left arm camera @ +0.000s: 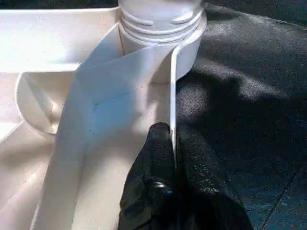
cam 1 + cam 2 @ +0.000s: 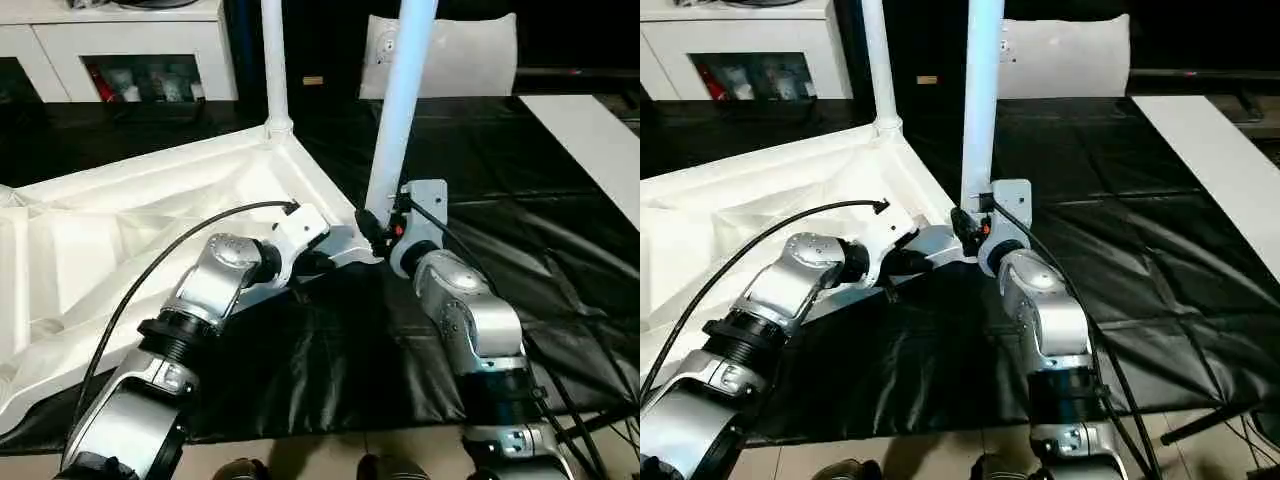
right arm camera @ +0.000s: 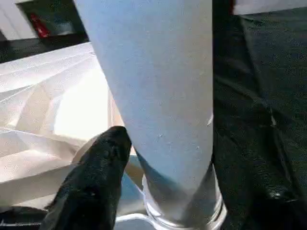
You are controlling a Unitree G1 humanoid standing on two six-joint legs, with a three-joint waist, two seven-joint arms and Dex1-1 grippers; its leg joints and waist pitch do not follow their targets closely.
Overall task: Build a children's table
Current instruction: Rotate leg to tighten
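Note:
The white tabletop (image 2: 120, 240) lies upside down on the black mat, ribbed underside up. One white leg (image 2: 275, 60) stands upright in its far corner socket. A second leg (image 2: 400, 100) stands upright in the near right corner socket (image 1: 163, 24). My left gripper (image 1: 168, 139) is shut on the tabletop's thin rim wall just beside that socket. My right gripper (image 2: 375, 230) is at the base of the second leg (image 3: 158, 96), with the tube lying between its two sides.
A black mat (image 2: 330, 350) covers the table under the work. A white cabinet (image 2: 130, 40) stands at the back left, a white panel (image 2: 450, 55) at the back, and a flat white board (image 2: 600, 150) lies on the right. Black stand legs (image 2: 600, 420) cross the near right corner.

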